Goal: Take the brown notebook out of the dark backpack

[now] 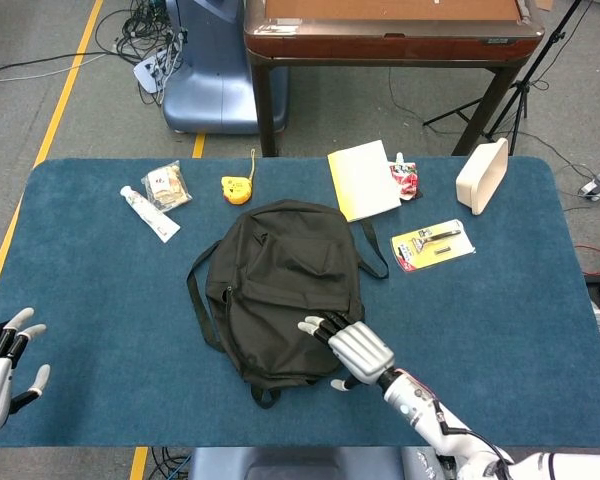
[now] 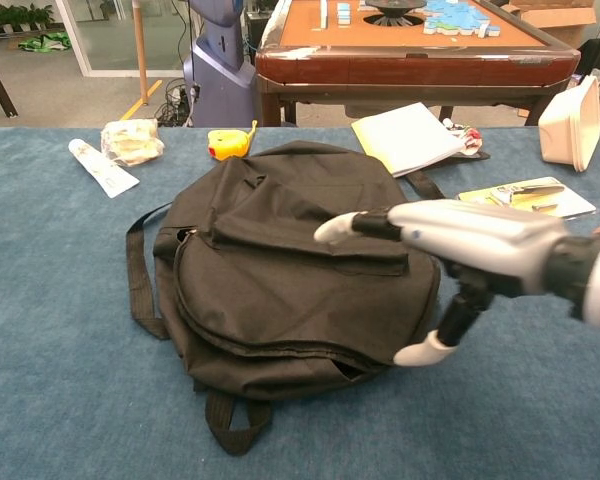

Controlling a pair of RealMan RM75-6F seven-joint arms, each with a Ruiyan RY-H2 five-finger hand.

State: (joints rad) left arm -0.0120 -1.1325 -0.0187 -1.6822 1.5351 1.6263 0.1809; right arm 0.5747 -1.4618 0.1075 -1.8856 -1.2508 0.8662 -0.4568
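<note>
- Backpack (image 1: 280,290) lies flat mid-tabletop (image 1: 100,290), dark, front pocket up, main opening along the near rim; looks unzipped, flap lying loose.
- Brown notebook not visible; presumably inside the bag. The pale booklet (image 1: 362,180) beyond it isn't the target.
- Right hand (image 1: 352,347) hovers over the bag's near right corner, fingers (image 2: 338,229) spread, holding nothing.
- Left hand (image 1: 2,362) at the near left tabletop edge, fingers apart, empty, well apart from the bag.
- Suggest: bring the left hand in to pin the fabric first, else the bag will slide.
- Then the right hand lifts the loose flap.
</note>
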